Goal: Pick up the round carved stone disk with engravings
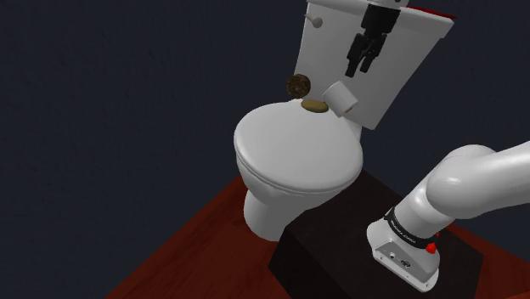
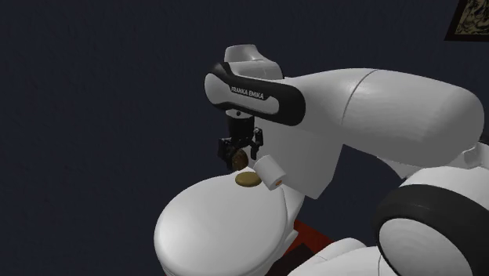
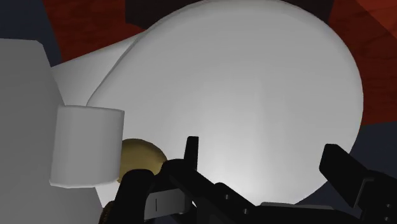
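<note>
One white toilet (image 1: 297, 157) sits with its lid closed. Over the lid's rear hangs the black gripper (image 1: 360, 70), fingers spread and grasping nothing. A white paper roll (image 1: 343, 98) rests by the tank. Beside the roll lies a tan oval (image 1: 315, 106). Just past that oval, toward the shoulder view's left, the mottled brown stone disk (image 1: 297, 85) stands on edge.

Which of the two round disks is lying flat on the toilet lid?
The lighter tan disk, flat beside the white roll. The darker brown disk stands up on its edge, farther from the roll.
</note>
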`<state>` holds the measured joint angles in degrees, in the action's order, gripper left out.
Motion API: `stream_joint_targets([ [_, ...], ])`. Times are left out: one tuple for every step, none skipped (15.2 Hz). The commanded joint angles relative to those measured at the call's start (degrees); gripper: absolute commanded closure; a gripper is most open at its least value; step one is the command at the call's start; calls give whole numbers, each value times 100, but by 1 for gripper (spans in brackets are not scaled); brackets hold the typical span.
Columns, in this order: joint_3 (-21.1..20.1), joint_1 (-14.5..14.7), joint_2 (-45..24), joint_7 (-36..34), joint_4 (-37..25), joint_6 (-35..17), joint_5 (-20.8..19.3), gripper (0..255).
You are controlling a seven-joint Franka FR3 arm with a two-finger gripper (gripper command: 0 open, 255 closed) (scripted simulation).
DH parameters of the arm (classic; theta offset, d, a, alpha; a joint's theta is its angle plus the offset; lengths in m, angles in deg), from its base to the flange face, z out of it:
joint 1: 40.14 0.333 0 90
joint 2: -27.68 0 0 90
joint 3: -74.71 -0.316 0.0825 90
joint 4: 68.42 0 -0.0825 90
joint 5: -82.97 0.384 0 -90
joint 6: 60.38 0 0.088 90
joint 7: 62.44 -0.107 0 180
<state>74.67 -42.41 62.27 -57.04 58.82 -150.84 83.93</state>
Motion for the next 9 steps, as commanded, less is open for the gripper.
stream_joint_targets([
  [107,-40,-378,161,-145,-220,-78,0],
  [153,-57,-568,230,-222,-325,-106,0],
  [198,-73,-760,299,-307,-425,-131,0],
  [241,-89,-955,367,-399,-521,-153,0],
  [283,-105,-1153,435,-498,-611,-172,0],
  [324,-120,-1353,502,-605,-697,-188,0],
  [363,-136,-1554,569,-720,-777,-201,0],
  [402,-151,-1758,635,-842,-851,-210,0],
  [439,-166,-1964,701,-972,-921,-216,0],
])
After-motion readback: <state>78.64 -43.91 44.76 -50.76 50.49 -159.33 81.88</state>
